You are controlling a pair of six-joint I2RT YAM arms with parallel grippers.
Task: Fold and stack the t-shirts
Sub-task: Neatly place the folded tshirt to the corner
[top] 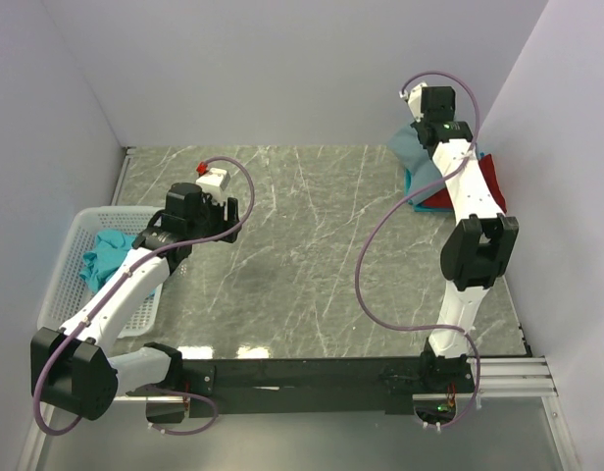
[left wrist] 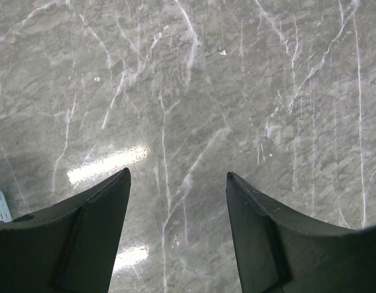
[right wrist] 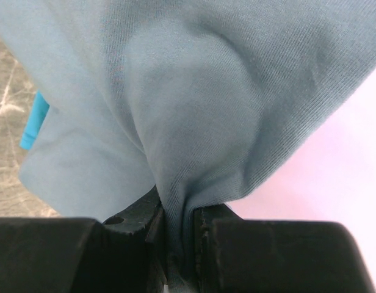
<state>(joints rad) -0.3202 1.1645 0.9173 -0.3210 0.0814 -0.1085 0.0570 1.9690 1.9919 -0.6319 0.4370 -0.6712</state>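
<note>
Currently, right claw [right wrist: 176, 217] pinches the one blue-grey t-shirt [right wrist: 194, 104], left claw [left wrist: 177, 183] gapes empty; two teal t-shirts [top: 106, 257] [top: 413, 186], one red t-shirt [top: 490, 177].

Grey, white-veined table [top: 312, 226]; slate-blue tee [right wrist: 194, 91], teal tee [top: 106, 255], seemingly red tee [top: 494, 177].

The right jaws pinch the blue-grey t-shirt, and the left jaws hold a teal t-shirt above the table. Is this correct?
One part is wrong: the left gripper holds nothing. The left wrist view shows its jaws open above the bare table. The right gripper does pinch the blue-grey t-shirt; the teal t-shirt lies in the basket.
</note>
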